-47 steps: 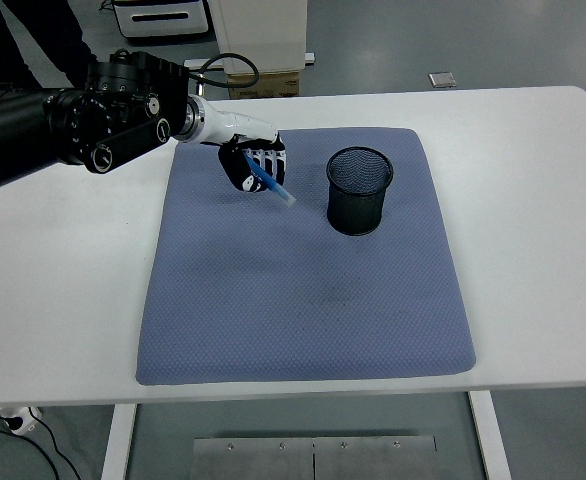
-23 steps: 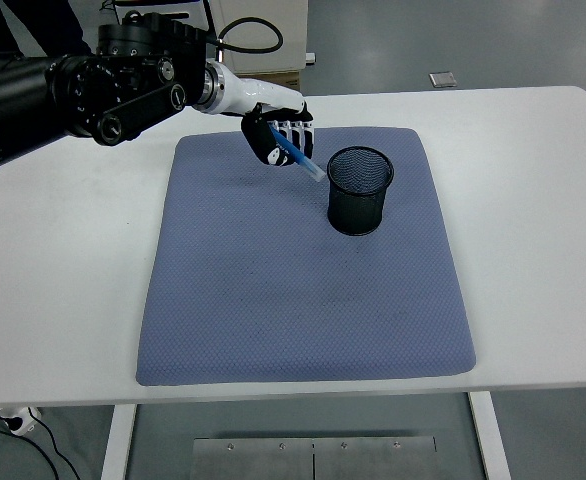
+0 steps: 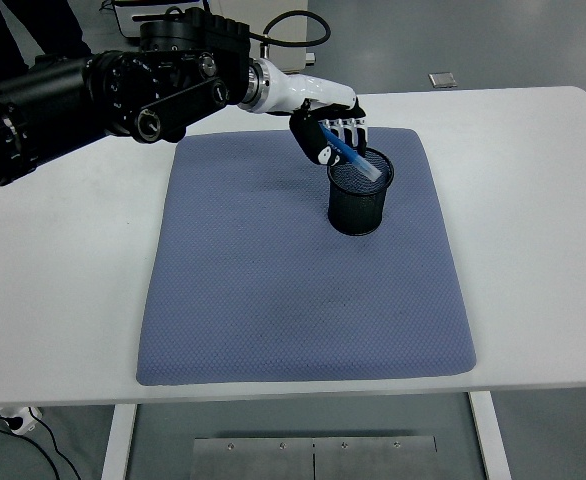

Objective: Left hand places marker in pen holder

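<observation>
A black mesh pen holder (image 3: 359,199) stands upright on the blue-grey mat (image 3: 293,290), right of its centre and toward the back. My left hand (image 3: 331,134) hovers just above the holder's back-left rim, fingers curled around a blue marker (image 3: 355,159). The marker slants down to the right, and its pale tip lies over the holder's open mouth. My left arm, black with a white wrist, reaches in from the upper left. My right arm does not show.
The mat covers the middle of the white table (image 3: 533,200). Beyond the far edge are a white cabinet (image 3: 258,35), a cardboard box and a person's dark trouser legs (image 3: 23,30) at top left. A small grey object (image 3: 442,79) lies on the floor.
My left hand has carried the marker rightward and toward the back, from the mat's back-left area to just above the pen holder. The holder has not moved.
</observation>
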